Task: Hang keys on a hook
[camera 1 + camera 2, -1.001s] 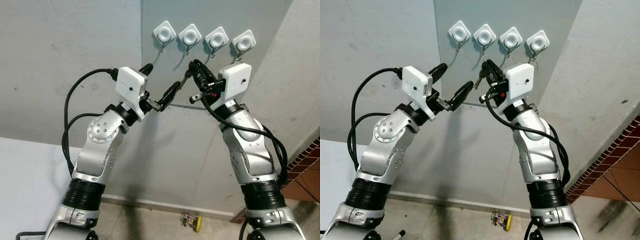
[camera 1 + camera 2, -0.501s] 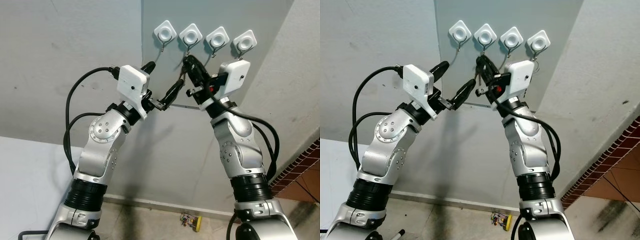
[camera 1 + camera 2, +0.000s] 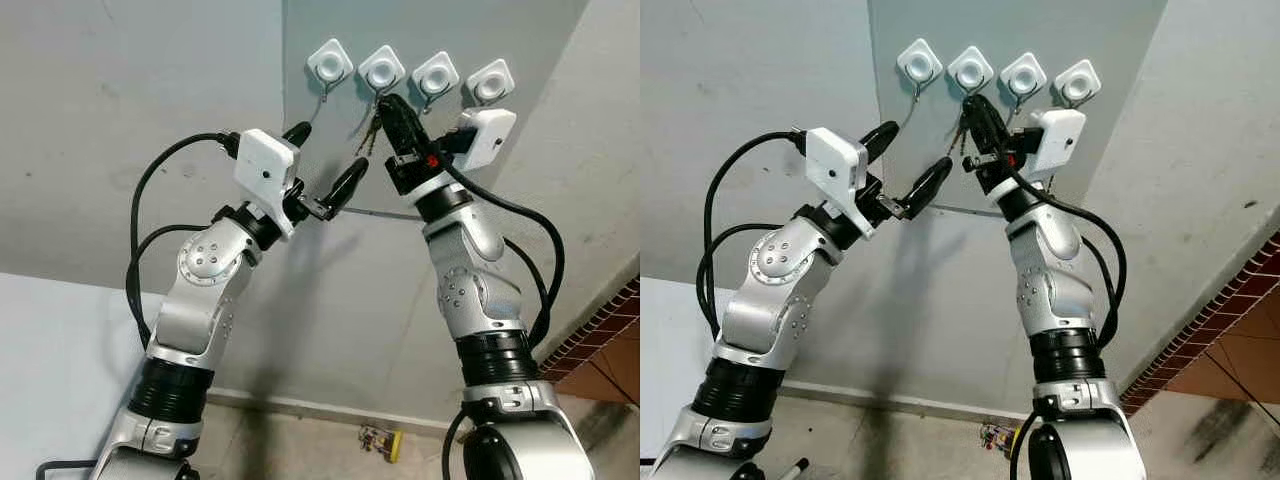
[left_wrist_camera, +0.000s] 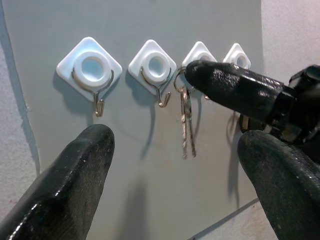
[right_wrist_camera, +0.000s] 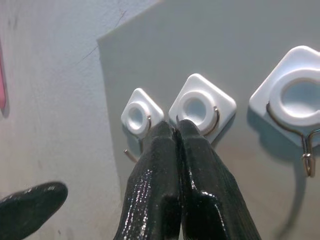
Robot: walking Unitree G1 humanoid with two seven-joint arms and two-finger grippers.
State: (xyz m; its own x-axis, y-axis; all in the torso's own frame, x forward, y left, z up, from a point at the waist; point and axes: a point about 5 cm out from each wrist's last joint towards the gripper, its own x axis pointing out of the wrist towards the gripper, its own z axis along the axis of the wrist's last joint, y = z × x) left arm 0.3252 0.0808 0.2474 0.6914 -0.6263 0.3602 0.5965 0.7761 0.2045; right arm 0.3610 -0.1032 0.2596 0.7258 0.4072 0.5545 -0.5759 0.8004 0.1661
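four white hooks [image 3: 411,75] sit in a row on the grey panel [image 3: 330,300] at the upper middle of the frame. the right pincer [image 3: 388,103], pressed closed on the ring of the keys [image 4: 185,120], holds them at the second hook from the left [image 3: 381,70], blades dangling. the left pincer [image 3: 325,160] hovers wide open and empty at centre left. judged step: seating the ring on the wire; next calls for lowering it over the tip, then letting go

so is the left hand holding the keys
No, the left hand is open and empty; the right hand pinches the keys by the hooks.
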